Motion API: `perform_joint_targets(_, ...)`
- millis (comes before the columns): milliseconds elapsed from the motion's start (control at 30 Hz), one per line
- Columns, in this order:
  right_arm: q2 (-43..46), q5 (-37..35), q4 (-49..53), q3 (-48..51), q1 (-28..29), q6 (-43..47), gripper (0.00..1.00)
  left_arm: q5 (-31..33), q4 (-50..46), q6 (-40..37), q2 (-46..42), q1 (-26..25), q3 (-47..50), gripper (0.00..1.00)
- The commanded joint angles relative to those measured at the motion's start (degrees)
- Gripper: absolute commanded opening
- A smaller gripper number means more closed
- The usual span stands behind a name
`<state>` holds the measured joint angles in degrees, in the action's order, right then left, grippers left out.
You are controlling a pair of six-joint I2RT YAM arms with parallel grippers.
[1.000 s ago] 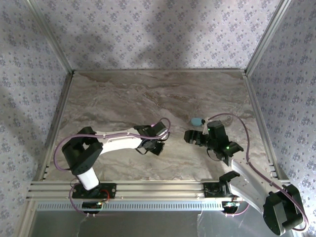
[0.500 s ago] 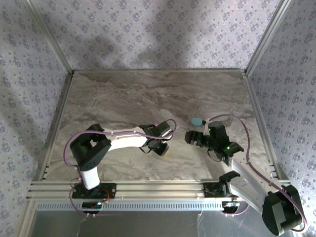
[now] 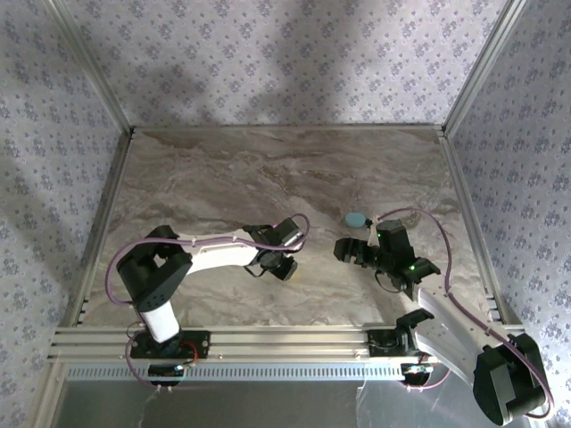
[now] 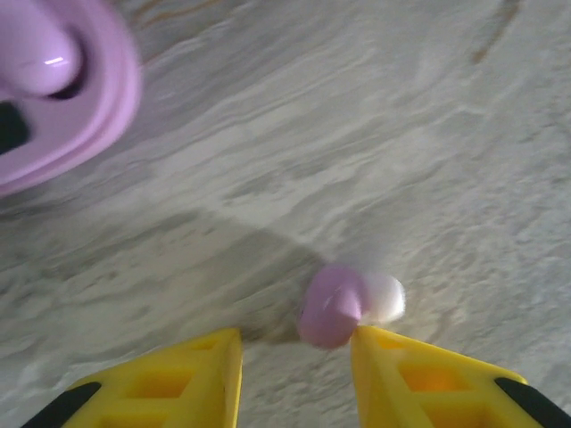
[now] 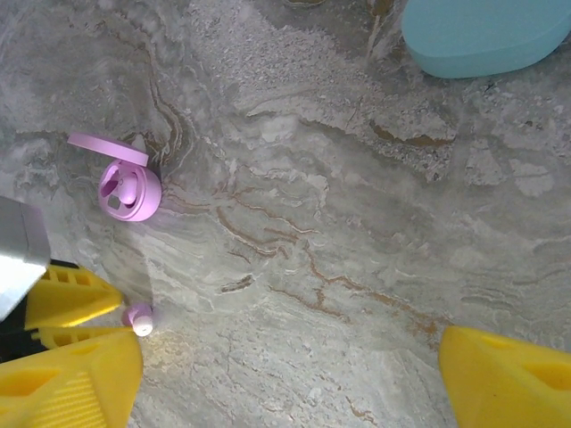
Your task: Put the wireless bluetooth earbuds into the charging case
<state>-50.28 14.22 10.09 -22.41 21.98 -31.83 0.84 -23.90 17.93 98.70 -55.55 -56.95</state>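
Observation:
A small pink earbud (image 4: 343, 305) lies on the marble, touching the tip of one yellow finger (image 4: 419, 379) of my left gripper (image 4: 296, 343). The jaws stand apart and do not clamp the bud. The open pink charging case (image 4: 85, 107) sits beyond it with another pink bud (image 4: 36, 58) seated inside. In the right wrist view the same case (image 5: 129, 189), lid up, lies near the loose bud (image 5: 139, 318). My right gripper (image 5: 290, 357) hangs open and empty over bare marble. From above, the left gripper (image 3: 284, 267) and right gripper (image 3: 350, 250) face each other mid-table.
A closed teal oval case (image 3: 356, 218) lies just behind the right gripper, and its edge (image 5: 482, 36) is at the top of the right wrist view. Metal frame rails (image 3: 268, 343) border the marble table, and patterned walls enclose it.
The left arm's elbow and wrist swung a little right, then back, with its gripper staying near the same spot. The right arm has not moved.

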Motion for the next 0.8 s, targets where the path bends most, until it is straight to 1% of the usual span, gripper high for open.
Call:
perform_joint_targets(0, 0.12, 0.89, -0.29, 0.41, -0.48, -0.77, 0.88, -1.20, 1.04, 1.22, -3.36, 2.10, 1.82, 0.38)
perform_joint_targets(200, 0.12, 1.25, -0.58, 0.47, -0.60, -0.97, 0.88, -2.65, 2.34, 1.58, -4.34, 5.20, 4.01, 0.38)
perform_joint_targets(333, 0.10, 1.56, -0.39, 0.40, -0.70, -1.03, 0.88, -3.42, 2.79, 2.08, -5.99, 6.22, 5.13, 0.38)
perform_joint_targets(467, -0.15, 2.40, -0.65, 0.21, -0.67, -1.00, 0.88, -5.90, 3.59, 3.52, -8.56, 8.18, 6.90, 0.37)
perform_joint_targets(600, -1.70, 4.91, -1.99, -0.25, -0.65, -0.86, 0.87, -9.68, 5.90, 5.66, -12.91, 12.71, 9.09, 0.38)
perform_joint_targets(667, -3.38, 6.76, -2.51, -1.21, -0.56, -0.56, 0.84, -13.20, 7.49, 7.15, -14.69, 15.86, 9.94, 0.39)
perform_joint_targets(767, -6.50, 9.11, -3.13, -2.74, -0.02, -0.11, 0.80, -19.28, 10.51, 9.07, -16.00, 20.97, 11.10, 0.36)
